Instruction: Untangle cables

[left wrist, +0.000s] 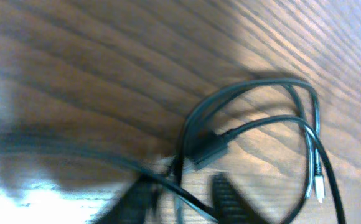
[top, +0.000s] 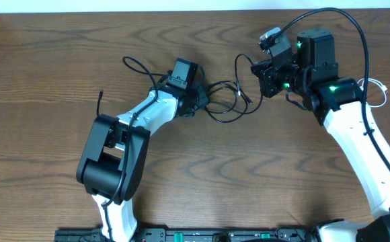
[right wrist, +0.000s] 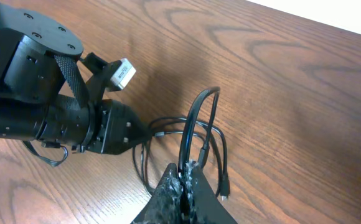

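Between the left end effector (top: 196, 101) and the right end effector (top: 262, 75), black cables (top: 225, 102) were looped on the tabletop (top: 249, 175). They were judged light and limp, best taken mid-length, clear of the plugs (left wrist: 206, 151). One was pinched by the right end effector; the left's closure could not be told. Open room was seen toward the arms' bases, the far edge close behind.

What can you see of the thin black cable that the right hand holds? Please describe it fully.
The black cable is thin, with a smooth, rubber-like coat. The right hand is shut on it. From there it rises off the wooden table in a narrow arch, then drops into a loose tangle of black cables lying between both hands. The left hand reaches that tangle from the other side; whether it grips anything is unclear.
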